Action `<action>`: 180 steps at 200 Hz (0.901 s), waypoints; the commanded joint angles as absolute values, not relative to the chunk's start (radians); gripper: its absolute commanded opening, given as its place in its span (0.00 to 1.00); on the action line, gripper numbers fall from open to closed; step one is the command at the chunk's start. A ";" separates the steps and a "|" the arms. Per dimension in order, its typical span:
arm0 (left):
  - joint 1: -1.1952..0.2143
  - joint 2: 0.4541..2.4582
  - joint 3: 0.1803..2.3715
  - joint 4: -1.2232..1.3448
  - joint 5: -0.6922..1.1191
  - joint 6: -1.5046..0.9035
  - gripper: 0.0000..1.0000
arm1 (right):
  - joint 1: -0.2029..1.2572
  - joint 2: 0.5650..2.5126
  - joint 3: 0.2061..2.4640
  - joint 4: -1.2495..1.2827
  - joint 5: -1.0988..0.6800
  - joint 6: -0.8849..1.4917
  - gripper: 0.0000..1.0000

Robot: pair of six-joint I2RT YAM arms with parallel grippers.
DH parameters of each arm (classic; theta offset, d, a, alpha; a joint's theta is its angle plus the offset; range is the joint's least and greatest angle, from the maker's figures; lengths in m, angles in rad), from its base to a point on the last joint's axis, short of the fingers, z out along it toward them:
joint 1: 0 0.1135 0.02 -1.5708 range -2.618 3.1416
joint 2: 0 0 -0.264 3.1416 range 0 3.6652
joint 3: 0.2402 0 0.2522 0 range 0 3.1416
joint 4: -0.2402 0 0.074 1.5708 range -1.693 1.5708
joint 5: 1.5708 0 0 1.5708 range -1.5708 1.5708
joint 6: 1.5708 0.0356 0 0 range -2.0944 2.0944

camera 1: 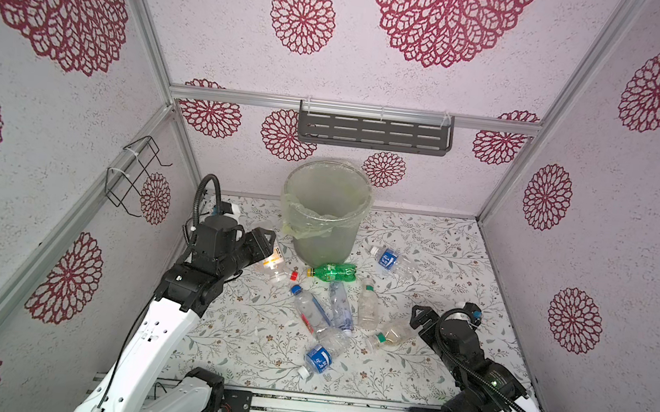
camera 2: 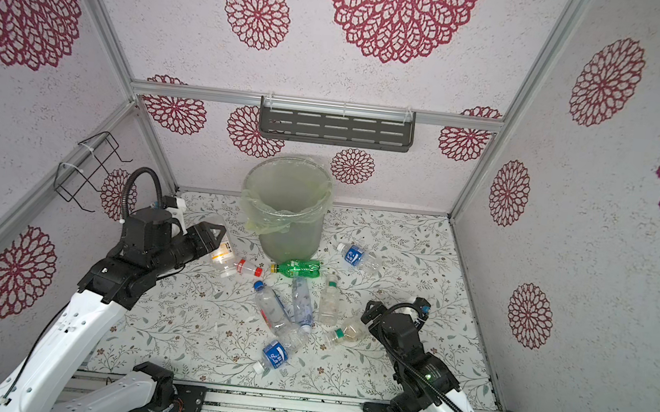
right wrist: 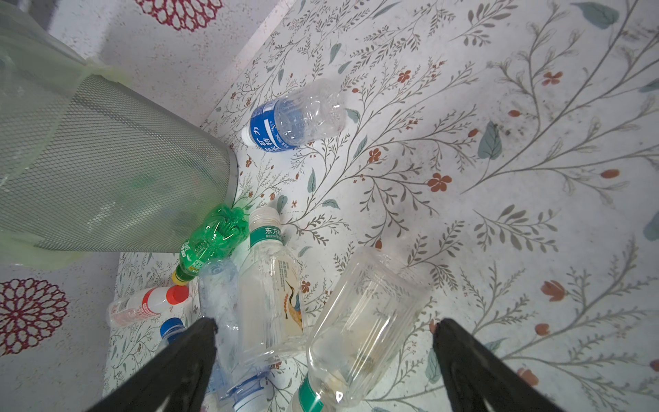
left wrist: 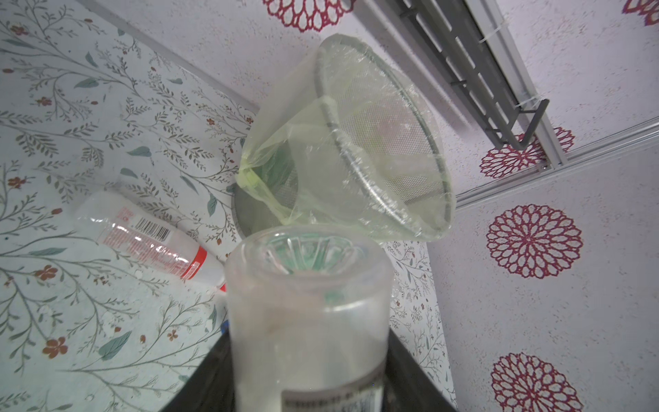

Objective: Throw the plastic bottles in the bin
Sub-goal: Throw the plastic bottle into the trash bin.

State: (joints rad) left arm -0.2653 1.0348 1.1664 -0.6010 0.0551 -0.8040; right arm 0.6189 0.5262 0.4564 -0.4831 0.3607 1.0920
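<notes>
While our left claw (camera 1: 264,247) grips a clear bottle (left wrist: 310,303), we're right by the bin (camera 1: 324,240).
Our right claw (right wrist: 322,326) sits wide open over the bottle pile (camera 1: 334,312) for the next grab.

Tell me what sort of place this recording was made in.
Probably a staged robot test booth, not a real room: wallpapered panels in a bare aluminium frame, a floral-printed tabletop, and a bag-lined grey-green mesh bin among scattered clear plastic bottles.
</notes>
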 commanded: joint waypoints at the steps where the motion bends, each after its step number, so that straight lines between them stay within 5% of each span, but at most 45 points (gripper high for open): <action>1: -0.258 1.139 1.305 -0.568 0.059 -0.780 0.38 | 0.621 0.516 0.452 -0.469 0.393 1.091 0.99; 41: -0.258 1.524 1.750 -0.527 0.074 -0.799 0.41 | 0.621 0.494 0.430 -0.465 0.397 1.108 0.99; 52: -0.256 1.648 1.913 -0.563 0.109 -0.810 0.59 | 0.620 0.489 0.428 -0.463 0.393 1.114 0.99; 64: -0.246 1.743 2.084 -0.643 0.129 -0.821 0.99 | 0.620 0.485 0.433 -0.465 0.389 1.115 0.99; 102: -0.243 1.720 2.158 -0.644 0.125 -0.787 0.97 | 0.618 0.453 0.452 -0.516 0.393 1.115 0.99; 180: -0.210 1.366 1.702 -0.598 0.204 -0.743 0.97 | 0.620 0.474 0.484 -0.593 0.385 1.145 0.99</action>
